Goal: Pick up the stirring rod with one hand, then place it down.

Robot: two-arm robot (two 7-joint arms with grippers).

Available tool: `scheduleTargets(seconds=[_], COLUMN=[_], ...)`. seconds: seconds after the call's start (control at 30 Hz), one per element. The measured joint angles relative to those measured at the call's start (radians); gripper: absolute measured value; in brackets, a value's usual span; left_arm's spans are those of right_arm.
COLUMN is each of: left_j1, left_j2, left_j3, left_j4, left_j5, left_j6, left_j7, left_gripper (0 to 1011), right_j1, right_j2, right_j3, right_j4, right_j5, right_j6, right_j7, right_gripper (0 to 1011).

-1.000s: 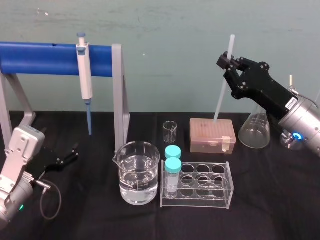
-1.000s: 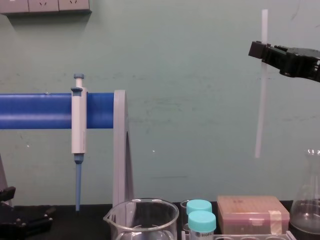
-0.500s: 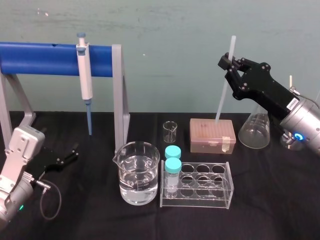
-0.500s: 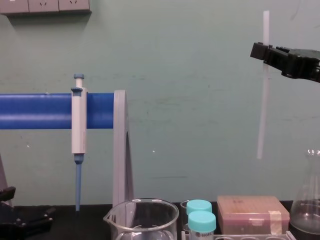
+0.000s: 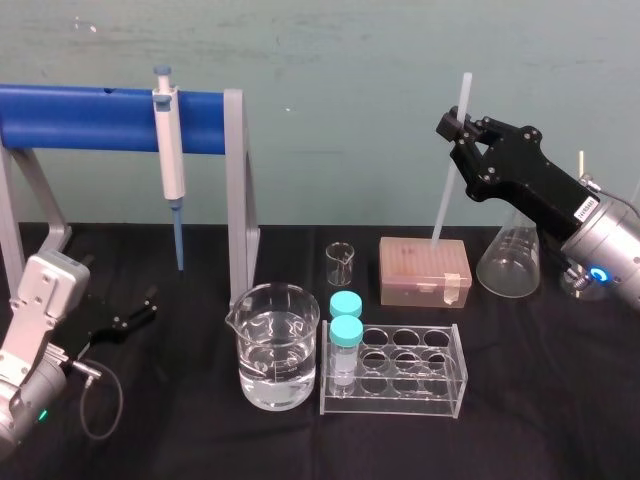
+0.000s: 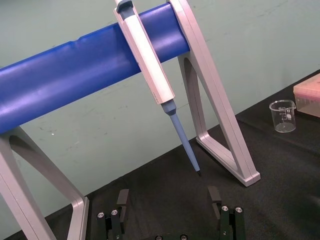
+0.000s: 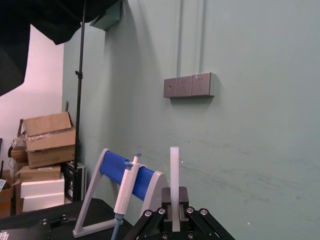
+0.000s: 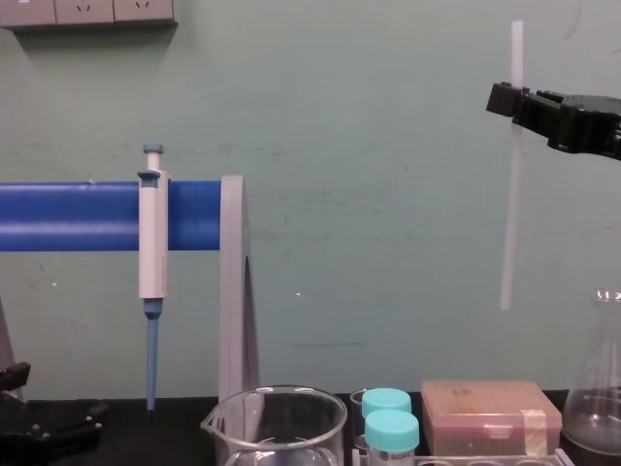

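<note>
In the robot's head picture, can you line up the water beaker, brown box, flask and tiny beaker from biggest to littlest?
1. Water beaker, though it stands nearest the camera.
2. Brown box and flask: too alike to rank.
3. Tiny beaker.

place: lab | evidence: pipette [image 5: 168, 150] on stand [image 5: 90, 118], beaker [image 5: 277, 345], flask [image 5: 509, 262], 2 vials [image 5: 346, 335] in rack [image 5: 400, 402]

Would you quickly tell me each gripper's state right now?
Left gripper: open, empty, parked low at left.
Right gripper: shut on the stirring rod, held aloft.
</note>
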Motion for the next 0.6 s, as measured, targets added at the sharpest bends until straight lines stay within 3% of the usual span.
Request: scheduleTargets(seconds=[0.6], left_j1=[0.0], left_j2=[0.0], left_j3=[0.0], left_j4=[0.0], left_j5=[0.0], left_j6=[0.0], left_j7=[0.0], left_gripper=[1000], right_j1=[-0.008], right_j2=[0.005], right_j3=[-0.001], right_j4=[-0.011], right_j5=[-0.001], right_j6=[0.005], right_j7=[-0.002], right_gripper=[72])
